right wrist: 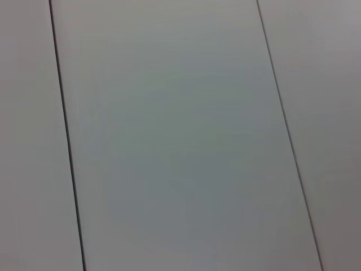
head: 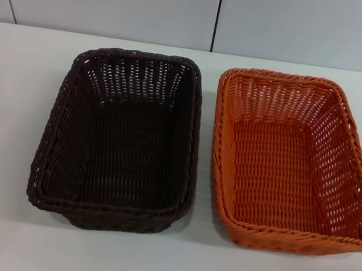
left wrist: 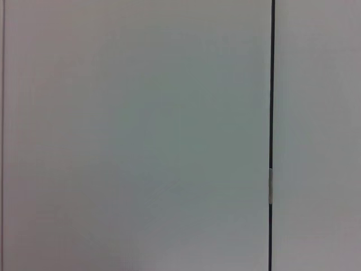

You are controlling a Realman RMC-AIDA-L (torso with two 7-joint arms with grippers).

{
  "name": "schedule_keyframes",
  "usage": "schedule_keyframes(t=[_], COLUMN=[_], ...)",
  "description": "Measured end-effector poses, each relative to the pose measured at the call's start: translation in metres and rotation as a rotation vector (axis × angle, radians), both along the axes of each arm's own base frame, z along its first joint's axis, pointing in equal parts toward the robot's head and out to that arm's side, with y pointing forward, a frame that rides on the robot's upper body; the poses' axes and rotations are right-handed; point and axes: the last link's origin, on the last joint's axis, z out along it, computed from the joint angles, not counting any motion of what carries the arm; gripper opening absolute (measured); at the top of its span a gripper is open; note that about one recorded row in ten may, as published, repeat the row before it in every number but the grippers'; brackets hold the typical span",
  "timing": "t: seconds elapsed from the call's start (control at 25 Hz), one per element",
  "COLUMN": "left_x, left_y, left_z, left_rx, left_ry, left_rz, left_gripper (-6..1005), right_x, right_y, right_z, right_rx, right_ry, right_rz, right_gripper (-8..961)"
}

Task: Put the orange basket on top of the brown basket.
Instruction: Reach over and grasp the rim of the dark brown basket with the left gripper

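Nearest me, both long axes running away, the dark brown rectangular woven basket (head: pixel 119 139) has the bright orange rectangular woven basket (head: pixel 295 162) just beside its right, so I'd favour my right arm; neither claw's visible, so grip state unknown.

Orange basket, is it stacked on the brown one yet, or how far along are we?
Nothing looks done yet. The orange basket sits on the white table beside the brown basket, on the robot's right, both upright and empty with a narrow gap between them. Neither basket is in hand, but grip state is unknown: neither gripper appears in the head view, and both wrist views show only pale wall panels. Still left: reach in, grasp the orange basket, lift it and set it on the brown one.
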Motion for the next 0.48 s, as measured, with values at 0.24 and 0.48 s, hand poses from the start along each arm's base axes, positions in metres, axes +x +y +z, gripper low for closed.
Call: schedule_keyframes(t=[0.24,0.48], left_x=[0.0,0.017], left_y=[0.001,0.017], left_z=[0.0,0.001], left_rx=[-0.002,-0.073], left_ry=[-0.001,-0.058], left_rz=[-0.001,-0.021], left_gripper=[721,797], right_x=[-0.001,0.001], right_y=[0.002,0.005], right_z=[0.0,0.0], right_rx=[-0.001,-0.008], right_ry=[-0.002,0.005], right_rz=[0.006,-0.003], right_gripper=[609,609])
